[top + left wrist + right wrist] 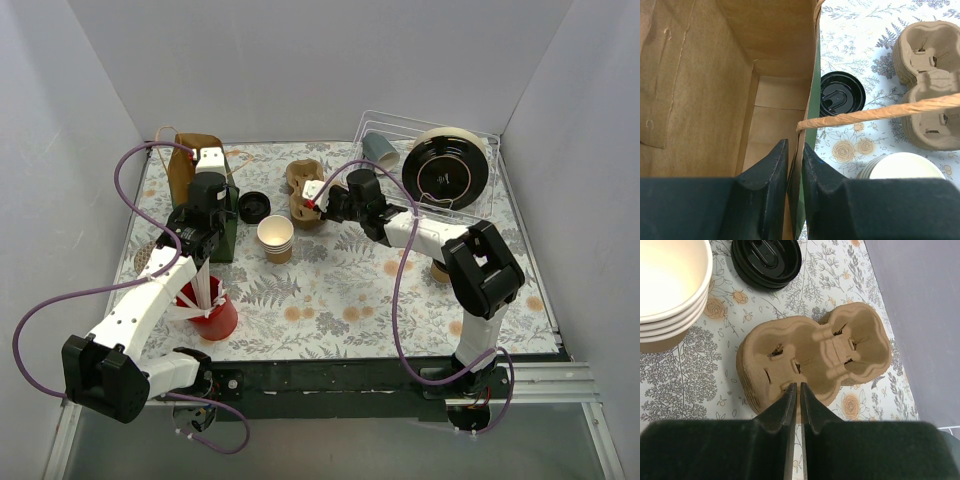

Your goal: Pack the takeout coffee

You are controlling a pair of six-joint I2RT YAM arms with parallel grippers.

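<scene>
I am clamping my left gripper (795, 145) on the paper bag (700, 75) rim. My right gripper (797, 386) is resting, jaws narrow, at the cup carrier (815, 350) edge; grip undeterminable.

My left arm (150, 290) reaches forward, left gripper (795, 145) pinching the brown paper bag (700, 75) by its wall. My right arm (440, 235) angles left, right gripper (797, 386) nearly closed, tilted well off vertical.
</scene>
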